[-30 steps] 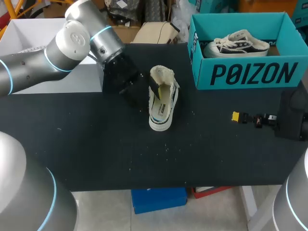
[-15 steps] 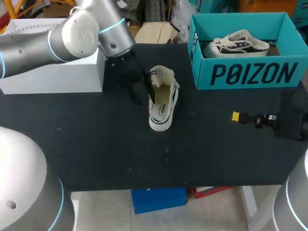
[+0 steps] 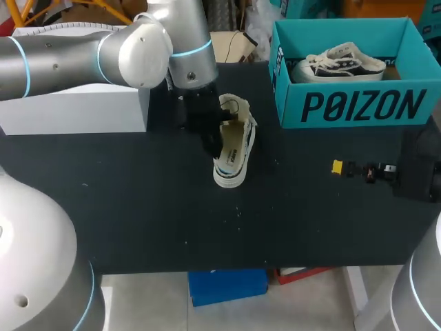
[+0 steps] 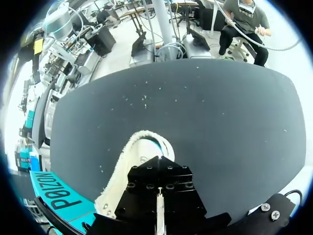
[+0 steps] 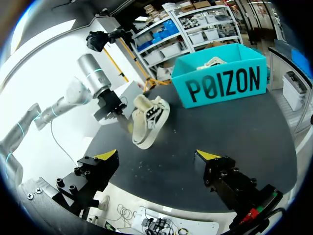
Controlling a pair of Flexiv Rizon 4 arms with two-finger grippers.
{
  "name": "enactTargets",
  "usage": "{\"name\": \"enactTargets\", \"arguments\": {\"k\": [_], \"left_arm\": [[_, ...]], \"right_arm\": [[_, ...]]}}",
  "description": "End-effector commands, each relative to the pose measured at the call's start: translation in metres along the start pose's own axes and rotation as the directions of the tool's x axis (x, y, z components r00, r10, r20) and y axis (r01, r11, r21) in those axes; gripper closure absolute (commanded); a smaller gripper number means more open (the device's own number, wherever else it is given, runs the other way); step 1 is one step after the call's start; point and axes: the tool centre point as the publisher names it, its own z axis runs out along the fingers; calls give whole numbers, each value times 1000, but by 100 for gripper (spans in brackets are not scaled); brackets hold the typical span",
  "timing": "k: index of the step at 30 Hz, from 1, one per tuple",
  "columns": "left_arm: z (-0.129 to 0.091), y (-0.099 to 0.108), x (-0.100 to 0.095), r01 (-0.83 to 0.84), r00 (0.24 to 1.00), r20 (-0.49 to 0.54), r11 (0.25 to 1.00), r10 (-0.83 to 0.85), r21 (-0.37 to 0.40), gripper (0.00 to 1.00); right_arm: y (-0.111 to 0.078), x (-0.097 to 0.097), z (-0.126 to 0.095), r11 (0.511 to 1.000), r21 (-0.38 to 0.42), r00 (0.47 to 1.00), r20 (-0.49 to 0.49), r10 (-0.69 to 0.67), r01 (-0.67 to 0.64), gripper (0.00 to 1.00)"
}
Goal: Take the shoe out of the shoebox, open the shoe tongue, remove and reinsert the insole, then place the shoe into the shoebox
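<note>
White canvas shoe lies on the tabletop near the box. Our left tool is at its opening, and we cannot tell its grip. Our right tool gapes wide, well away. With nothing bracing it, the shoe may drag or tip when we pull.

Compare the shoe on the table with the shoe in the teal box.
The table shoe stands on its sole on the table; the boxed shoe sits in the teal box. The table shoe looks cream, its mouth wide open; the boxed shoe shows a cream upper with black panels and white laces. The left gripper is at the table shoe; nothing touches the boxed shoe. Both have pale soles.
</note>
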Motion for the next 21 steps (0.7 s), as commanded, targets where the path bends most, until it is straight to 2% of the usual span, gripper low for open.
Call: {"name": "enactTargets", "arguments": {"k": [1, 9, 21], "left_arm": [[12, 9, -5, -1, 1000, -16, 1000, 2, 16, 100], [34, 13, -11, -16, 999, -35, 999, 18, 48, 100], [55, 22, -14, -22, 998, -65, 999, 25, 47, 100]], "right_arm": [[0, 0, -1, 1000, -1, 1000, -2, 1, -1, 0], [0, 0, -1, 1000, -1, 1000, -2, 1, -1, 0], [0, 0, -1, 1000, -1, 1000, -2, 1, -1, 0]]}}
